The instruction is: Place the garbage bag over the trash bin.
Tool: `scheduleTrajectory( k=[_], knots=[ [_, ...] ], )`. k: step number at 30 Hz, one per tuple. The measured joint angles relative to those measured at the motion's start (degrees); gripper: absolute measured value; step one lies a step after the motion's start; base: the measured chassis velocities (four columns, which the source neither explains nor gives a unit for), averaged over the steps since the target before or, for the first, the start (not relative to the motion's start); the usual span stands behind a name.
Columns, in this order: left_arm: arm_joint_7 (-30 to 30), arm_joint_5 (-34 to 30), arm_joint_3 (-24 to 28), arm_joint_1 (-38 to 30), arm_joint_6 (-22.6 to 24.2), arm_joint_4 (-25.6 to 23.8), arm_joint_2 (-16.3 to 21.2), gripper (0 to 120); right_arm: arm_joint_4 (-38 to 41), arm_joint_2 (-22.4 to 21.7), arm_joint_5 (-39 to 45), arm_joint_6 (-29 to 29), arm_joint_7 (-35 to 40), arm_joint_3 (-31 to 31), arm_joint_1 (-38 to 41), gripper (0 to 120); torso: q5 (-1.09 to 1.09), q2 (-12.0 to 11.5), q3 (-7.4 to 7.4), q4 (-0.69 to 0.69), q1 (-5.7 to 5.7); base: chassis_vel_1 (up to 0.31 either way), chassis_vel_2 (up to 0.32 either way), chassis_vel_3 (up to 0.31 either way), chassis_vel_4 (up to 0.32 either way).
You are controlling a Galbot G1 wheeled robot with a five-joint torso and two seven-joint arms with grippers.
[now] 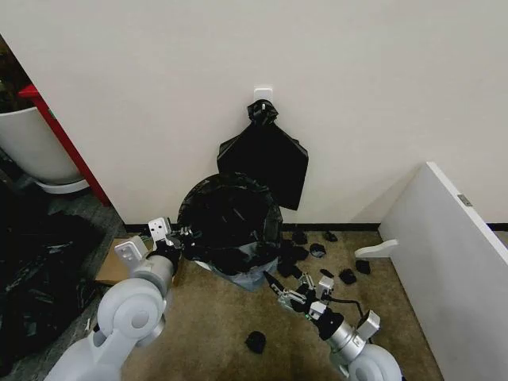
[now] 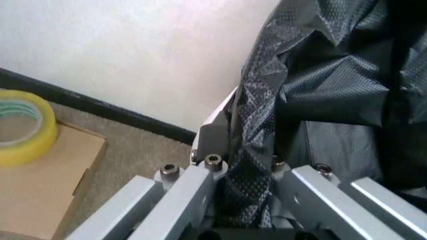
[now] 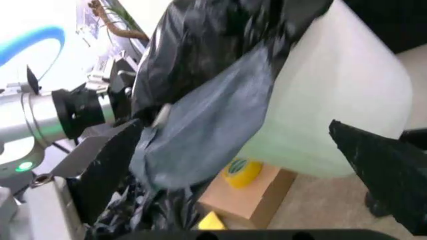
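The glossy black garbage bag [image 1: 230,218] is spread over the mouth of the trash bin by the wall, with a greyish flap hanging down the front. The right wrist view shows the trash bin [image 3: 333,100], white with a pale green base, under the garbage bag [image 3: 200,60]. At the bin's left rim my left gripper [image 1: 184,236] is shut on a fold of the garbage bag [image 2: 320,75]. The film is pinched between the left gripper's [image 2: 243,165] fingers. Low at the bin's front right, my right gripper [image 1: 284,292] is open. The right gripper's [image 3: 233,127] fingers stand wide apart, facing the bin wall.
A flat black bundle [image 1: 266,159] hangs on a wall hook above the bin. Small black scraps [image 1: 347,276] lie on the carpet to the right and front. A cardboard box [image 2: 53,170] with a yellow tape roll [image 2: 20,125] sits left of the bin. A white panel [image 1: 452,254] closes the right side.
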Motion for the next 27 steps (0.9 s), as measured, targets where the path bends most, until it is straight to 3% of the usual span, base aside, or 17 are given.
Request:
scheduleTrajectory(
  k=[5,16,19,24,27],
  knots=[
    [0.04,0.0,-0.12,0.06,-0.07,-0.32,0.09,1,0.72,0.6,0.34,-0.78,0.56,-0.78,-0.24,98,0.0,0.0,0.0,0.0,0.0,0.0,0.0,0.0,0.0],
    [0.09,0.16,0.08,0.29,-0.14,-0.75,0.2,1,0.53,1.18,0.1,-1.24,0.8,-0.99,0.32,54,0.0,0.0,0.0,0.0,0.0,0.0,0.0,0.0,0.0],
    [0.1,0.22,0.14,0.29,-0.15,-0.75,0.2,1,-0.01,1.22,-0.12,-1.05,-0.25,-0.95,0.42,47,0.0,0.0,0.0,0.0,0.0,0.0,0.0,0.0,0.0],
    [0.13,0.32,0.27,0.26,-0.18,-0.75,0.12,1,-2.11,1.36,-0.59,-0.52,-5.48,-0.74,0.93,24,0.01,0.0,0.0,0.0,0.0,0.0,0.0,0.0,0.0],
    [0.15,0.34,0.3,0.26,-0.22,-0.75,0.02,1,-2.86,1.6,-0.83,-0.37,-6.98,-0.69,1.18,16,0.01,0.0,0.0,0.0,0.0,0.0,0.0,0.0,0.0]
  ],
)
